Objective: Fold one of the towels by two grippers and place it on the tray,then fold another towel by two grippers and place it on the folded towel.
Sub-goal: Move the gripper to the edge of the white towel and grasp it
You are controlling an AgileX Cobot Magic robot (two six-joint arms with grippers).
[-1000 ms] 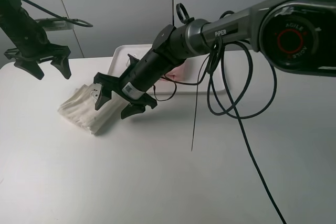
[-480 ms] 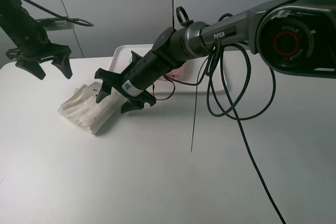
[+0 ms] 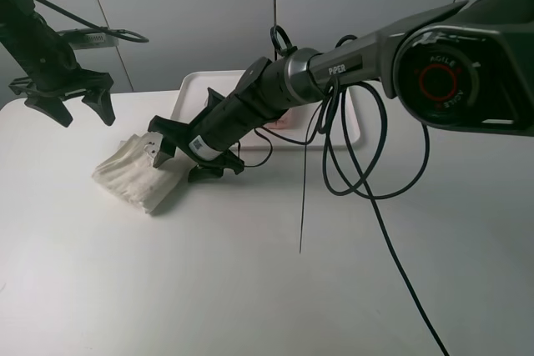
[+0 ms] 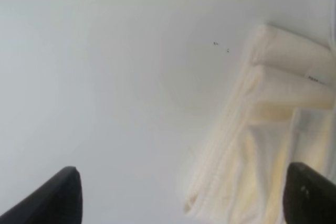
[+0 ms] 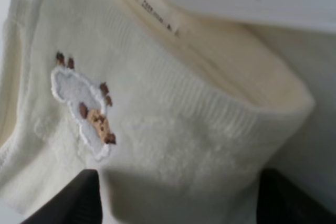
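The cream-white towel (image 3: 127, 171) lies folded and rumpled on the table's left part. My right gripper (image 3: 179, 162) reaches across the middle to the towel's right edge. Its jaws are open and straddle that edge. In the right wrist view the towel (image 5: 173, 129), with a small embroidered patch, fills the space between the fingers (image 5: 79, 198). The right gripper (image 5: 178, 203) is open there too. My left gripper (image 3: 62, 99) hangs open above the table, behind and left of the towel. The left wrist view shows the towel (image 4: 262, 129) beyond the open left gripper (image 4: 184, 198). The tray (image 3: 190, 87) sits behind the right arm, with a bit of the pale pink towel (image 3: 282, 119) showing on it.
Black cables (image 3: 342, 168) loop down from the right arm over the table's middle, and one thin strand (image 3: 302, 206) hangs straight to the tabletop. The grey wall stands close behind the tray.
My right gripper has slid a little further left and down onto the cream-white towel's edge, its jaws slightly narrower. The left gripper has not moved.
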